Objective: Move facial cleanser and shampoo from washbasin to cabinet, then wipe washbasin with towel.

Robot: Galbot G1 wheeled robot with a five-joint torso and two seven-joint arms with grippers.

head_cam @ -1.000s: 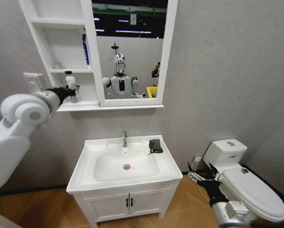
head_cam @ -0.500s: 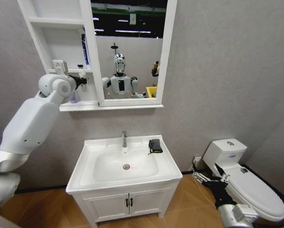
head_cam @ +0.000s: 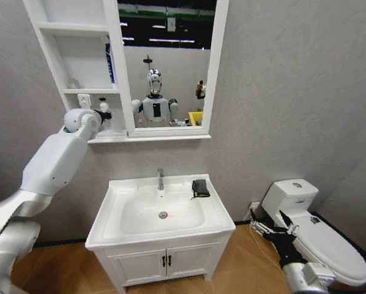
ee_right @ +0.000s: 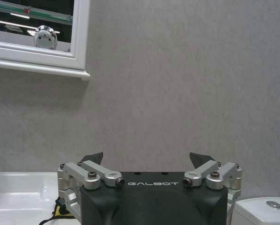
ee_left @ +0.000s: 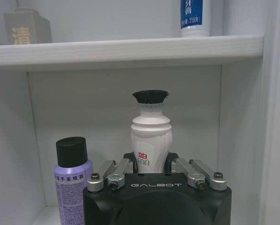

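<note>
white cabinet (head_cam: 79, 29) | white bottle (ee_left: 151, 140), black cap (red lettering on the label) | lilac spray can (ee_left: 73, 180), black cap | white washbasin (head_cam: 112, 196) | dark towel (head_cam: 201, 187), yellowish edge

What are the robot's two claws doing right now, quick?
Left claw: closed on the white bottle in the cabinet.
Right claw: open, holding nothing, low beside the toilet.

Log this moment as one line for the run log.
left gripper: in cabinet bottom shelf, around white bottle | right gripper: open, low by toilet | towel: on washbasin
</note>
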